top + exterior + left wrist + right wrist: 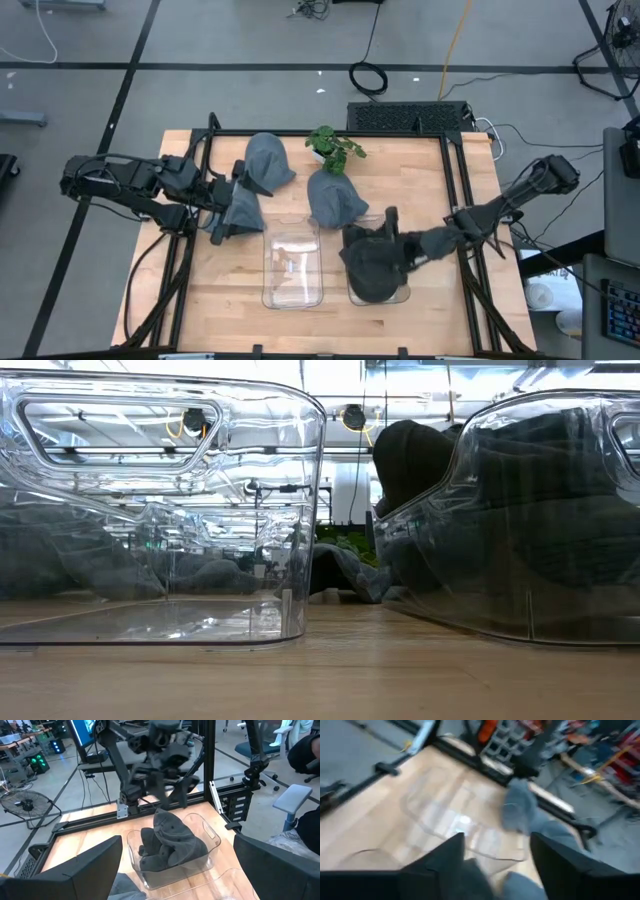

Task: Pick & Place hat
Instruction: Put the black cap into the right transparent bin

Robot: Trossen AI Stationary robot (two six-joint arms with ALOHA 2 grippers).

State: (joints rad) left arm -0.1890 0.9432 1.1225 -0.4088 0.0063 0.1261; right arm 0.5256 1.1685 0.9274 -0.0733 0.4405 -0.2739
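Filling the right bin (398, 292), a dark hat (372, 265).

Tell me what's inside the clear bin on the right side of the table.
A dark grey hat fills the right bin, with the right gripper open above it. Anything beneath the hat is hidden.

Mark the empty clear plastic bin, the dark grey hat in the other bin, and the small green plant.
Empty clear plastic bin (293, 266), high view, on its bare floor.
Dark grey hat (372, 265), high view, on its crown inside the right-hand bin.
Small green plant (335, 147), high view, on its leaves.
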